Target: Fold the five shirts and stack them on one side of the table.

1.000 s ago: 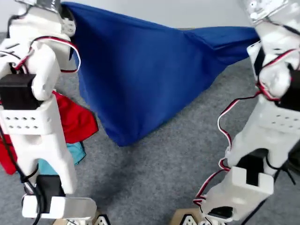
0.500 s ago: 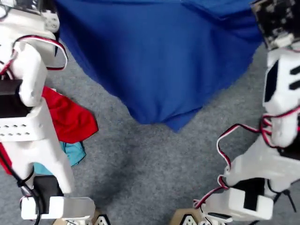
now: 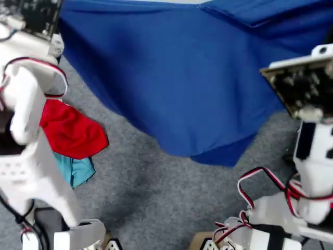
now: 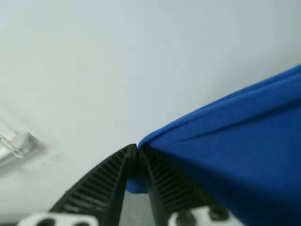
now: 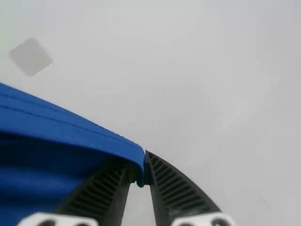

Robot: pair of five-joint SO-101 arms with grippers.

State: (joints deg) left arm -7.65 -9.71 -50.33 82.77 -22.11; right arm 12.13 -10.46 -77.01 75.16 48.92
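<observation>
A large blue shirt [image 3: 192,78] hangs spread between both arms above the grey table, its lower edge drooping near the middle. My left gripper [image 4: 138,153] is shut on one corner of the blue shirt [image 4: 235,141], pointing roughly level toward a pale wall. My right gripper [image 5: 141,169] is shut on the opposite corner of the blue shirt [image 5: 56,155], also raised. A red shirt [image 3: 70,130] lies crumpled at the table's left beside the left arm, on top of a teal shirt [image 3: 75,169].
Grey felt table surface [image 3: 166,198] lies open below the hanging shirt. White arm bases with red and white wires [image 3: 250,182] stand at the near left and near right.
Both arms have lifted higher toward the camera. The blue shirt spread wider and its hanging lower edge shifted right and nearer.
</observation>
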